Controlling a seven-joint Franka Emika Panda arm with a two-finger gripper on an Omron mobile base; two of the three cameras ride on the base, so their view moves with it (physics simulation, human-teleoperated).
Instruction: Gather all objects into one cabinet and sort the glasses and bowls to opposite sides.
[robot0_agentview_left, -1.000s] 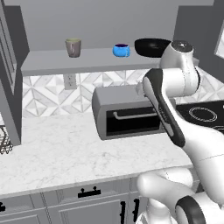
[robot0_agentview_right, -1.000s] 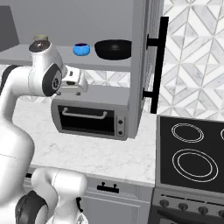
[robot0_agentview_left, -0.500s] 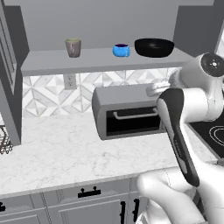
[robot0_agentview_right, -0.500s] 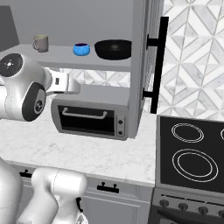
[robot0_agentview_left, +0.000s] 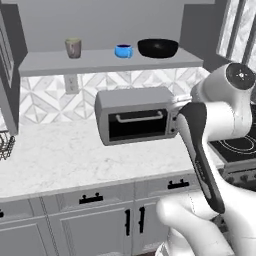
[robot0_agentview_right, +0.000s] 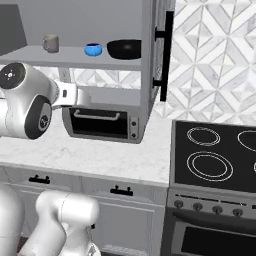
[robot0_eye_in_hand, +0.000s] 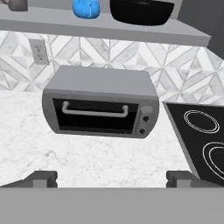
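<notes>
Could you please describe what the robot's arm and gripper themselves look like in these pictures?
The arm is glossy white with rounded, bulbous links, dark grey joint sections and a long dark band running down one link. A round grey cap with a small ring of dots sits on one joint. The gripper shows two small, dark grey, blocky finger tips. No cables are visible.

A grey toaster oven (robot0_agentview_left: 136, 120) sits on the marbled tabletop (robot0_agentview_left: 60, 160), a black stovetop (robot0_agentview_right: 215, 155) just beside it, wall outlet (robot0_eye_in_hand: 39, 51) behind
</notes>
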